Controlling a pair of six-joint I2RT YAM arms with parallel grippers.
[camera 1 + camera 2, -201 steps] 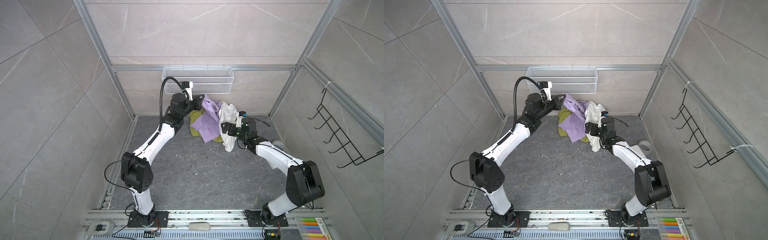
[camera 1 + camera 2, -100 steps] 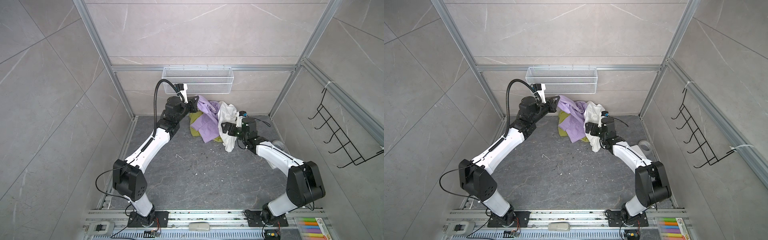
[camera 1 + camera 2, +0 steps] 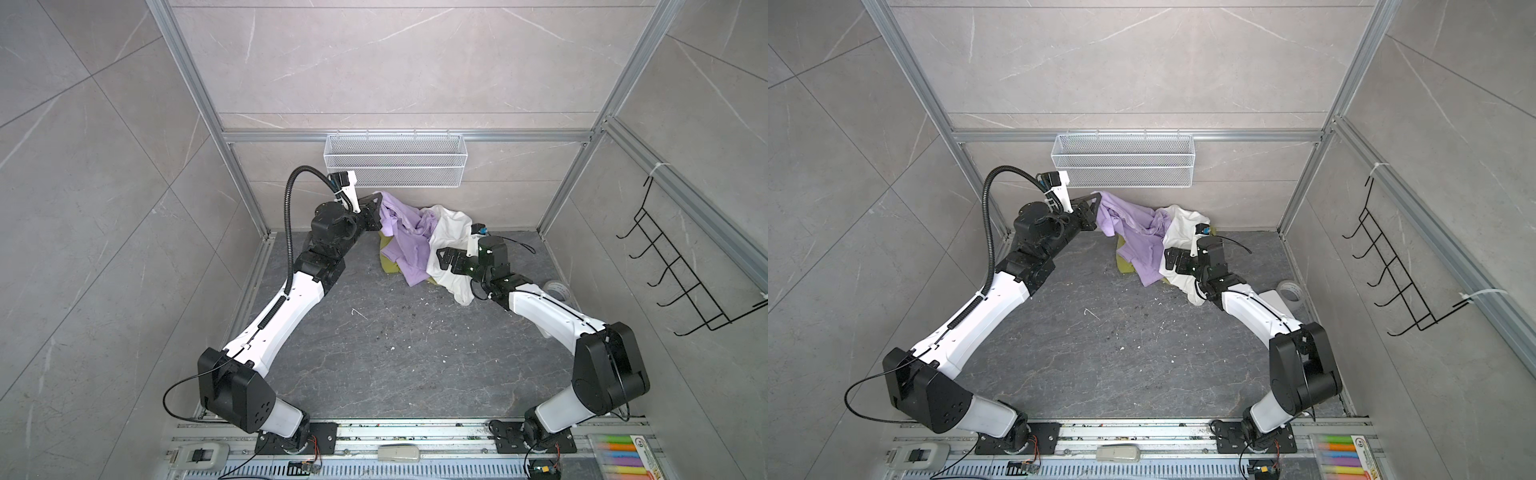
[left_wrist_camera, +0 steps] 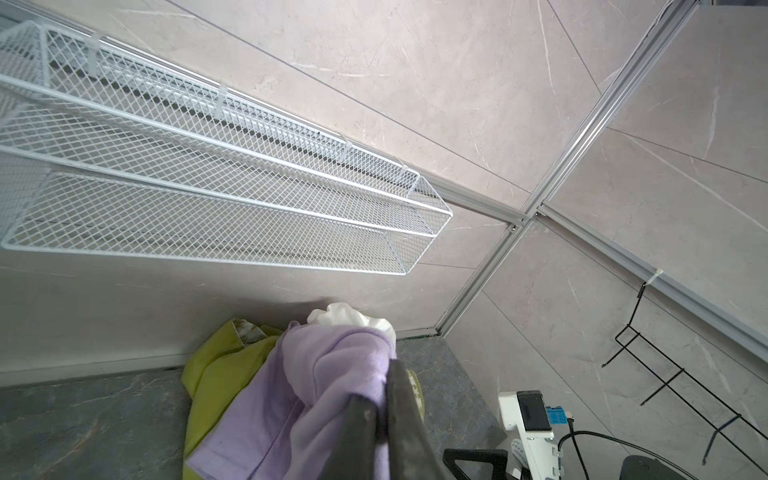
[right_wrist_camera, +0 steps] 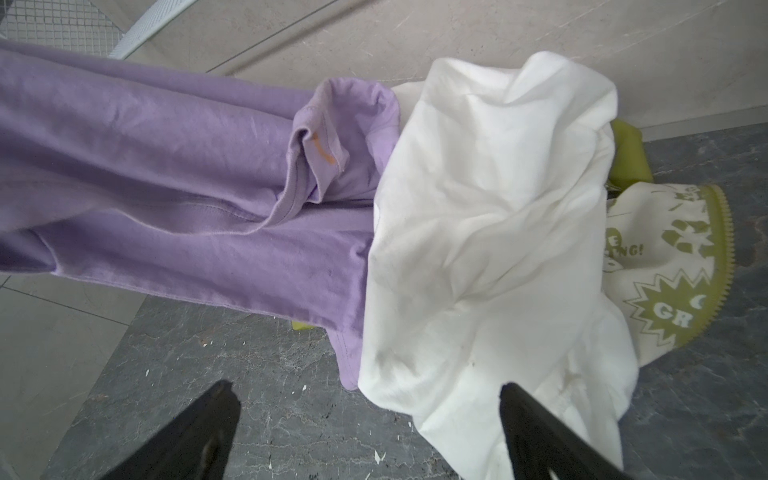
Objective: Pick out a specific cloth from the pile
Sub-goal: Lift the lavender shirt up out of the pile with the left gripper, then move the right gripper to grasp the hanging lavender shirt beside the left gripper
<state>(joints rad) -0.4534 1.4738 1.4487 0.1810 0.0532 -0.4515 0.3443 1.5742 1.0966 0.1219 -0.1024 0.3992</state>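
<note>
Cloth (image 3: 409, 249) hangs pinched in my left gripper (image 3: 377, 203) — raised to peel it off the pile (image 3: 452, 235). Right gripper (image 3: 445, 258) hovers open.

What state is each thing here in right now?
Lilac cloth: one end lifted, rest trailing down.
White cloth: crumpled, unheld.
Olive-green cloth: mostly buried.
Cream patterned cloth: partly covered.
Wire basket: empty.
Left end effector: shut on lilac cloth.
Right end effector: open, holding nothing.

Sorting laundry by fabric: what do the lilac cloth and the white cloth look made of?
The lilac cloth: soft matte knit, probably cotton jersey; stitched hems, limp folds. The white cloth: similar matte fabric, likely cotton; rounded creases, no sheen.
</note>
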